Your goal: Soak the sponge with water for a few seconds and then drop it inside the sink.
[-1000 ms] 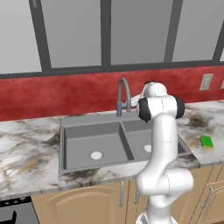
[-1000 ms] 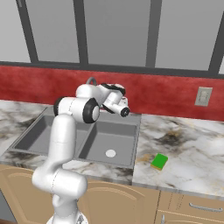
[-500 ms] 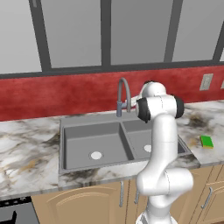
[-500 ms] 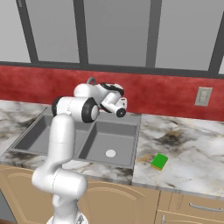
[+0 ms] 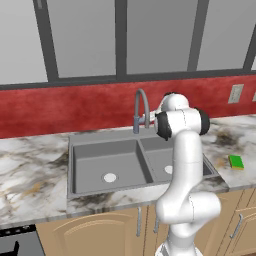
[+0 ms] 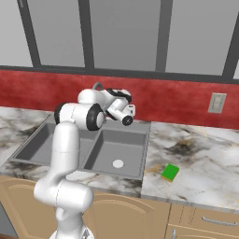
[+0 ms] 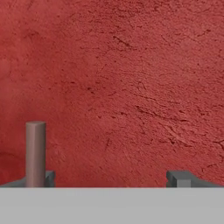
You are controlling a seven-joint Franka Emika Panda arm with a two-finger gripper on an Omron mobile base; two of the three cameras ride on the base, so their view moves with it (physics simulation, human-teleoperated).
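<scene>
Wrist rolled slightly since the earlier frame; arm otherwise unmoved. Gripper [image 7: 109, 179] spread wide, empty, facing the rough red backsplash [image 7: 131, 78], a slim grey rod [image 7: 35, 153] by one fingertip. Sponge [image 6: 170, 172], flat green block, lay on marbled counter [image 6: 205, 163] right of the grey double-basin sink [image 6: 140, 135].

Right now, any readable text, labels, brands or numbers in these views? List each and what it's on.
None: no words, numbers or logos can be read.
The sponge: plain green, no brand.
The sink and faucet: plain grey, no markings.
The wall outlet: blank plate, too small to show any print.
The red wall facing the gripper: texture alone.
The cabinets: no labels.
</scene>
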